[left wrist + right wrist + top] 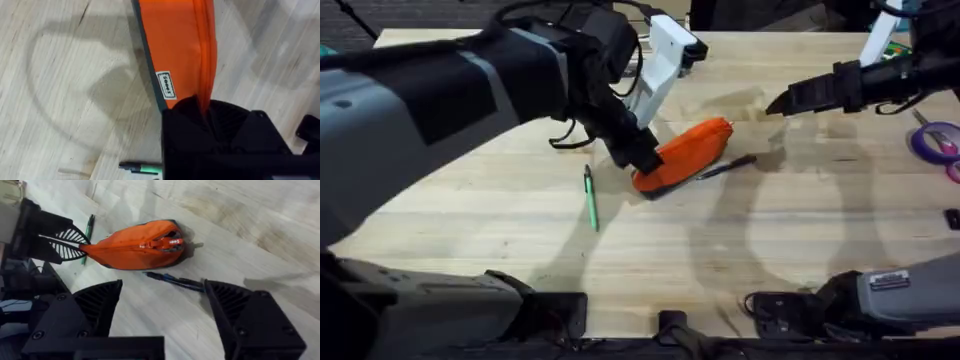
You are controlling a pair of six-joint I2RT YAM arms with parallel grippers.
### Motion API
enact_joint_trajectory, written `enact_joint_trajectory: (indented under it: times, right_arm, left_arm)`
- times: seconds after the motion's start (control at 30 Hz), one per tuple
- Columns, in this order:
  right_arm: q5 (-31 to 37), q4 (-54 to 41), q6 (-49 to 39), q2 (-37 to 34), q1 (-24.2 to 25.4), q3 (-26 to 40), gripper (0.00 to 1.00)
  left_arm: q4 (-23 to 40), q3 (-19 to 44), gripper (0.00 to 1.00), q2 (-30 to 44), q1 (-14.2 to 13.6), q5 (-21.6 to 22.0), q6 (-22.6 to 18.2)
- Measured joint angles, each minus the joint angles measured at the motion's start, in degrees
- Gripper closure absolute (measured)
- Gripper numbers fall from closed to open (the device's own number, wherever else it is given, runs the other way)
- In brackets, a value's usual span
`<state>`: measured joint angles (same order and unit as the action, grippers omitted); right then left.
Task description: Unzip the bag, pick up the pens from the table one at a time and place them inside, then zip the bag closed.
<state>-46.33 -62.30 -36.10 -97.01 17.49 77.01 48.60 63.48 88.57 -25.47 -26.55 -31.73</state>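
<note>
Overhead | bag point(688, 152) long axis diagonal | left claw point(642, 160) seemingly pinching its end | right claw point(162, 315) spread

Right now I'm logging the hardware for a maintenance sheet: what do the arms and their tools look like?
Both arms have grey link shells with black joints and loose black cables. The left tool and right tool are matte black. Each finger is a broad wedge with open ribbed lattice sides. A small white label sits on the right arm's base link.
</note>
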Motion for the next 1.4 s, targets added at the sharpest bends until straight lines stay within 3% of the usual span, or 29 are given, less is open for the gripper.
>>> enact_joint_trajectory:
  times: [0.67,1.1,1.4]
  right_arm:
    - [0.0,1.6,0.0,0.0,0.0,0.1,0.005]
    - [0.0,10.6,0.0,0.0,-4.5,0.1,0.005]
    - [0.0,13.0,0.0,0.0,-5.0,0.1,0.005]
  left_arm:
    - [0.0,0.0,0.958,0.0,0.0,0.0,0.0]
    - [0.0,0.0,0.958,0.0,0.0,0.0,0.0]
    - [0.0,0.0,0.958,0.0,0.0,0.0,0.0]
